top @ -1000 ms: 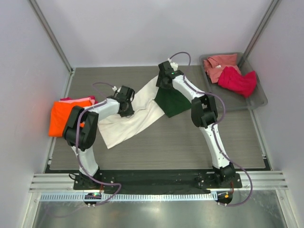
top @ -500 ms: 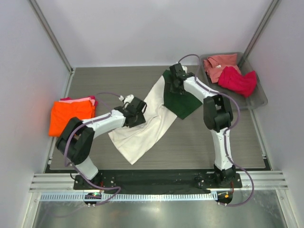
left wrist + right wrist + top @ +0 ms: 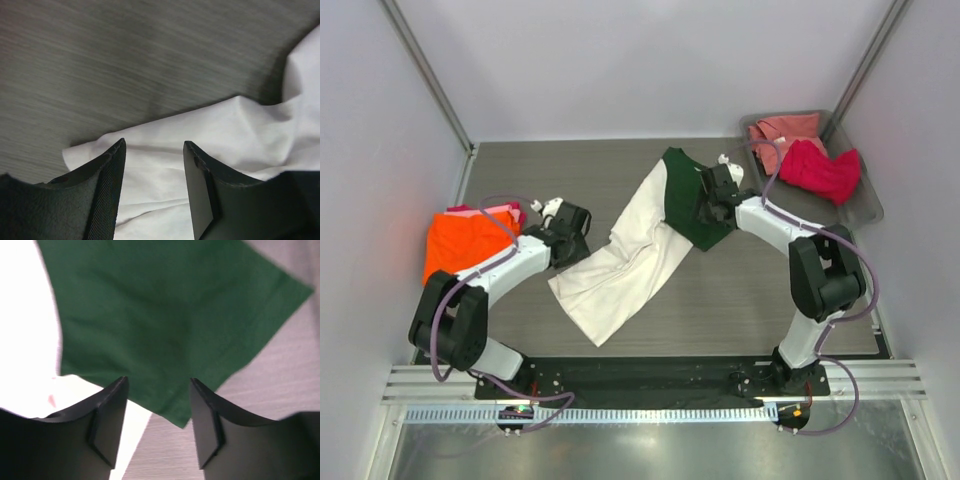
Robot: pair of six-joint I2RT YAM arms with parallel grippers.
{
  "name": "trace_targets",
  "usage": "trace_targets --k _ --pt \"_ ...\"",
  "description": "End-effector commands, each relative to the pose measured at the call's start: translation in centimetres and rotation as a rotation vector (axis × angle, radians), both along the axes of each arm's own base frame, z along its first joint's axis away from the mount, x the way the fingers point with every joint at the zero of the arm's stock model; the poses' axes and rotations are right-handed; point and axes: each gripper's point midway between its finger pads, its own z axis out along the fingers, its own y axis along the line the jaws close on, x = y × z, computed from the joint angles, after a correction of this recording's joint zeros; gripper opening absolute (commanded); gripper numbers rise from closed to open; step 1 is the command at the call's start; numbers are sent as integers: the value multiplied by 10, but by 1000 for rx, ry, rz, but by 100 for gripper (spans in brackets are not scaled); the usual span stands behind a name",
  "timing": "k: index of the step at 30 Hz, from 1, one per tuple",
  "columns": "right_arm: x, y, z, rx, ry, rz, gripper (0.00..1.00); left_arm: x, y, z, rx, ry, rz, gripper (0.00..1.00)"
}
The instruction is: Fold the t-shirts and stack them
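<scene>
- The cream tee lay mid-table as a long diagonal strip, hem end near and left, green sleeve far and right
- Over the last second it had been dragged rightward and nearer, and for the last half second it had stayed put
- The left gripper had let go: its jaws stood apart with nothing between them, over the tee's left edge where cream cloth met the bare table
- Its arm had drawn back toward the left, off the middle of the tee
- The right gripper was released too, jaws apart above the near corner of the green sleeve, with no cloth pinched
- A second earlier it had sat at the tee's far end; it had since swung right and nearer
- The drag-and-lay move looked finished, since both grippers were free and the tee was at rest
- The tee was narrow and rumpled, not yet a neat packet, so fresh grips and at least one more fold seemed needed
- The orange tee sat folded at the left edge over a pink tee, as before; the cream tee likely belonged on that stack
- The salmon tee and crimson tee lay unmoved in the tray at far right, still to be folded
</scene>
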Motion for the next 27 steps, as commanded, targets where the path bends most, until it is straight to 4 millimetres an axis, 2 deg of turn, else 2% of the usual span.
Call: trace_targets --k 1,5,9,11,13,14,15,17,18,20,21,23,24,25,26,27 --pt "3 0 -6 42 -31 -66 56 -14 9 -22 14 58 -15 51" --pt "5 -4 -24 26 3 -84 50 -23 21 -35 24 85 4 50" --pt "10 -10 -44 15 44 -103 48 -34 21 -50 8 124 0 48" --pt "12 -11 -59 -1 73 -103 47 -46 9 -64 -58 169 -29 47" --pt "20 -10 -62 4 78 -99 47 -61 -9 -74 -153 219 -59 44" --pt "21 -10 -75 -4 105 -95 47 -64 -17 -77 -184 216 -68 44" --pt "28 -8 -73 0 97 -91 47 -80 -24 -86 -187 245 -93 44" --pt "31 -10 -89 -7 131 -88 46 -91 -40 -90 -230 244 -94 44" --pt "39 -7 -88 0 126 -80 46 -107 -48 -95 -225 260 -125 43" --pt "51 -3 -87 20 121 -66 45 -116 -61 -96 -247 240 -105 43" --pt "52 -2 -101 12 149 -54 45 -130 -72 -97 -248 239 -137 43" --pt "56 -1 -111 8 183 -39 45 -138 -84 -96 -265 213 -105 44" --pt "69 4 -105 16 164 -28 44 -151 -96 -95 -268 210 -141 44" --pt "68 3 -120 -2 198 -11 44 -156 -102 -92 -282 197 -141 44" --pt "81 5 -112 -1 174 -7 44 -167 -114 -89 -302 181 -133 44" --pt "85 5 -114 -6 175 -2 44 -172 -121 -86 -316 172 -136 43"
